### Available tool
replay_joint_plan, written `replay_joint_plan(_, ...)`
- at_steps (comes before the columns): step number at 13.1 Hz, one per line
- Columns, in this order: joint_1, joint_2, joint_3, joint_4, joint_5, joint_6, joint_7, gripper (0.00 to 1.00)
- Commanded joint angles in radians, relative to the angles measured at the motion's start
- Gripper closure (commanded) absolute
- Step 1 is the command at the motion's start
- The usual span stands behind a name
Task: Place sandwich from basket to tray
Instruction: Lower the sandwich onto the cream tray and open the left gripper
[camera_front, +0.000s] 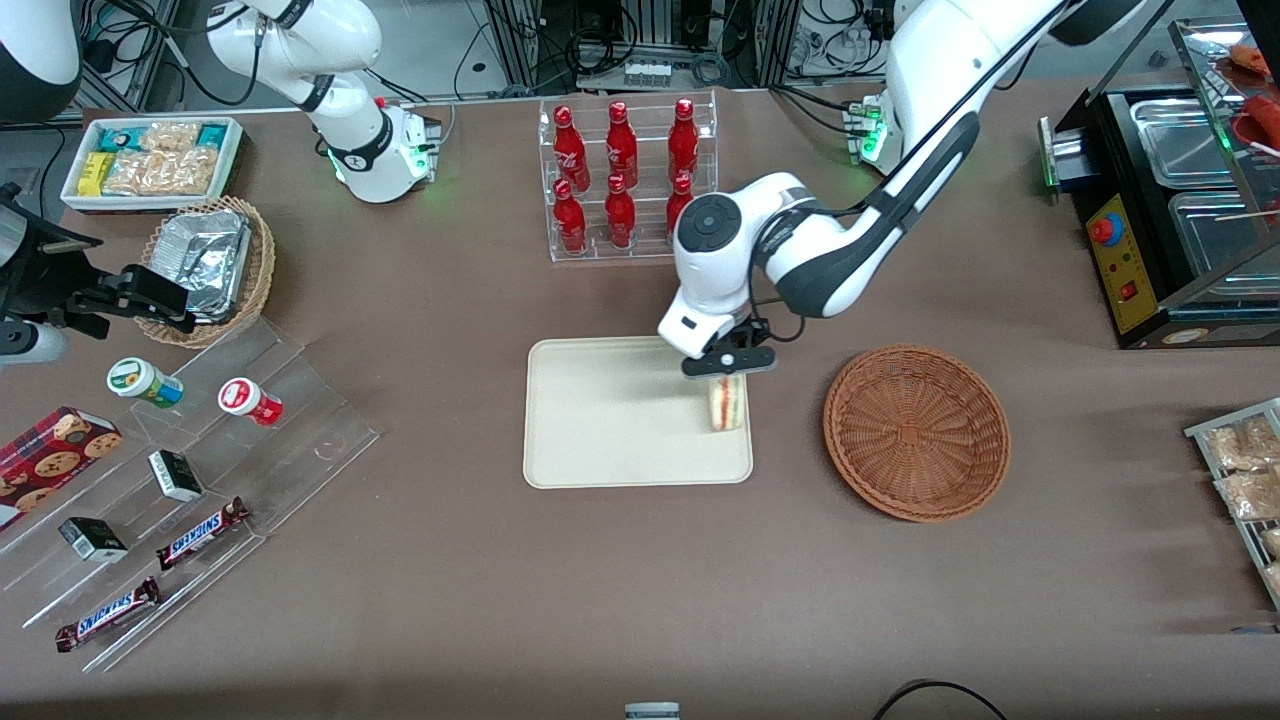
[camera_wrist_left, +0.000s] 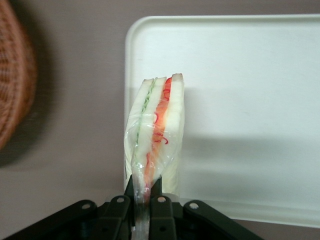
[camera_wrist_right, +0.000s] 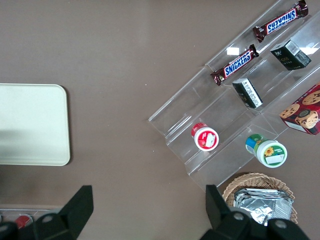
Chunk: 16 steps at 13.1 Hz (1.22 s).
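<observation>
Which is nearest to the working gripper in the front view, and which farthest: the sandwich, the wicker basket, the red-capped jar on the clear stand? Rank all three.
Measured from the gripper, shut on the sandwich's wrapper over the tray:
1. Sandwich, held directly below it, at the tray's edge.
2. Wicker basket, beside the tray toward the working arm's end.
3. Red-capped jar, toward the parked arm's end.

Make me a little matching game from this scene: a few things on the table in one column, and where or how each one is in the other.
Things:
1. sandwich
2. basket
3. pincer
4. red bottles

States:
A. standing in a clear rack
B. shut on the wrapped wedge, over the tray's edge
C. bare inside, beside the tray
D. held on edge, over the tray

Pairs: 1-D, 2-C, 3-B, 4-A
</observation>
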Motion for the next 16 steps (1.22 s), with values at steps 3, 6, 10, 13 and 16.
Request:
replay_joint_plan(3, -0.013, 0.118, -0.053, 0.094, 0.092, -0.012, 0.028, 1.0)
replay_joint_plan(6, -0.014, 0.183, -0.072, 0.11, 0.184, -0.012, 0.01, 1.0)
replay_joint_plan(10, -0.015, 0.21, -0.072, 0.132, 0.22, -0.012, -0.001, 1.0)
replay_joint_plan(13, -0.013, 0.212, -0.081, 0.137, 0.218, -0.012, -0.002, 0.12)
replay_joint_plan(16, -0.002, 0.201, -0.098, 0.146, 0.214, -0.015, -0.056, 0.0)
